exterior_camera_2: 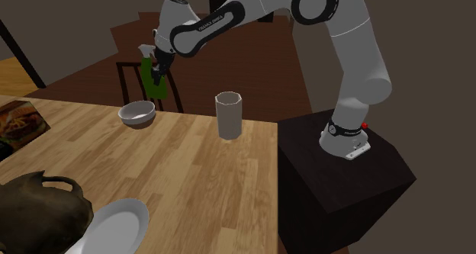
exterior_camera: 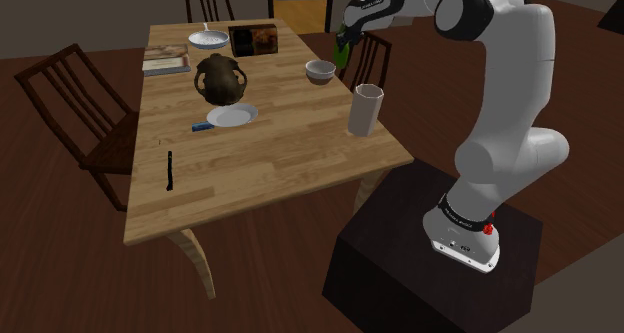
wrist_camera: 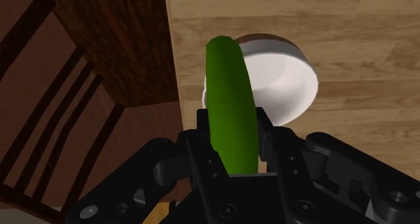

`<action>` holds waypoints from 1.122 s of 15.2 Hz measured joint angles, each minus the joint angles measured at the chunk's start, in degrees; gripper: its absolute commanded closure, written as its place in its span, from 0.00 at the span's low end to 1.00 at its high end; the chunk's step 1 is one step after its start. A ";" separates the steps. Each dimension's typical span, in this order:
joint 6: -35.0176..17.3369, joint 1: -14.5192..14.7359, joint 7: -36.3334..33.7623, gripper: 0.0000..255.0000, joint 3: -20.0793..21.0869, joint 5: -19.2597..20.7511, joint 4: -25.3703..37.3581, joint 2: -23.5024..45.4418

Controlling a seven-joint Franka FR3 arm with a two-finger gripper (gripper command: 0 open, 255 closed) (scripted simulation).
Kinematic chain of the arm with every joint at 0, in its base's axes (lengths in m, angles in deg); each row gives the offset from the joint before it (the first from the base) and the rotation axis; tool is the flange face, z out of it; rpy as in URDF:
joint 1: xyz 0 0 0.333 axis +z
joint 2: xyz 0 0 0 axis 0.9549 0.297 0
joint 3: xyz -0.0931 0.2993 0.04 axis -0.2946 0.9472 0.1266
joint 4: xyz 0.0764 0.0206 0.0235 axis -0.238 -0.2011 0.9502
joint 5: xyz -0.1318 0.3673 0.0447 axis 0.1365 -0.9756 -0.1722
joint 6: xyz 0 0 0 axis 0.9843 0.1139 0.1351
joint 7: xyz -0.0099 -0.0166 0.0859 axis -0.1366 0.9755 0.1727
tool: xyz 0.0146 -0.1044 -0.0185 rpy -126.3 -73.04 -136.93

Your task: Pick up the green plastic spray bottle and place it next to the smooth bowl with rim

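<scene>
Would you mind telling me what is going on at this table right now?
The arm has the green spray bottle clasped in its jaws and holds it in the air above the table's edge, right by the bowl. The bottle has not been set down yet. A tall pale cup stands further along the same edge, apart from the bowl.

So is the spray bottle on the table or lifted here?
Lifted: the spray bottle is clasped in the end effector, in the air over the table edge by the bowl.
</scene>
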State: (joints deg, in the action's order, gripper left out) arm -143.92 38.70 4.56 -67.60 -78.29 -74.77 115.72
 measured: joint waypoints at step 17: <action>-11.15 0.55 -0.90 1.00 -1.00 0.96 -2.79 5.14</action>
State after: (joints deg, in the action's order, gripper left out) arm -155.07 39.25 3.66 -68.60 -77.33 -77.56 120.86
